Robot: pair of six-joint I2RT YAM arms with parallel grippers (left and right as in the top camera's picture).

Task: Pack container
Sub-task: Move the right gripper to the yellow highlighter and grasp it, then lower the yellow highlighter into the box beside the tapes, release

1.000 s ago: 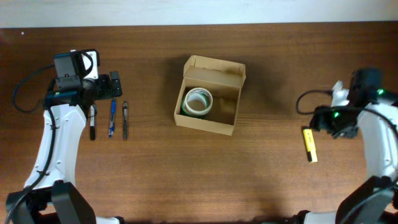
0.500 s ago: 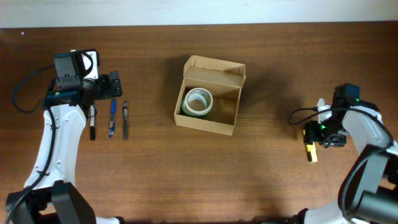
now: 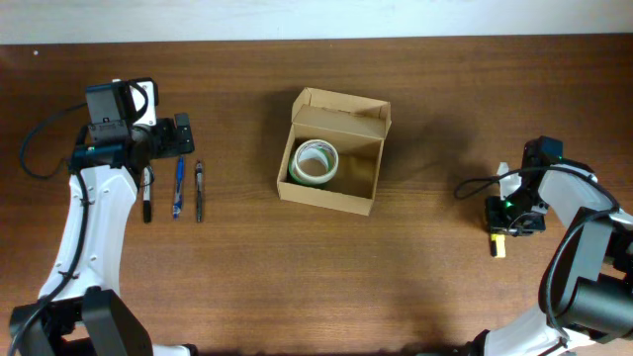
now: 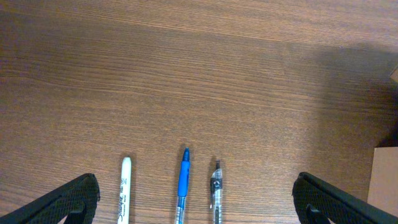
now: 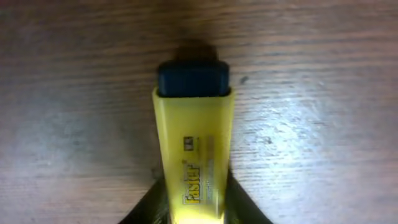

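Dark brown wood-grain table (image 3: 415, 287) fills nearly the whole view. Pale off-white strip (image 3: 316, 20) runs beyond its far edge. Even lighting, soft shadows.

The overhead camera looks straight down on the whole bench (image 3: 247, 287) from far above, with the container (image 3: 341, 111) near mid-frame and an arm at each side. The left wrist camera looks down from moderate height, the left fingers (image 4: 68, 199) at its lower corners. It shares with the overhead the white marker (image 4: 125, 193), blue pen (image 4: 183, 183), dark pen (image 4: 216, 193) and a sliver of the container at its right edge. The right wrist camera sits very near the bench, the yellow highlighter (image 5: 194, 143) filling its centre between the right fingers (image 5: 249, 208). In the overhead view that highlighter appears only as a small tip.
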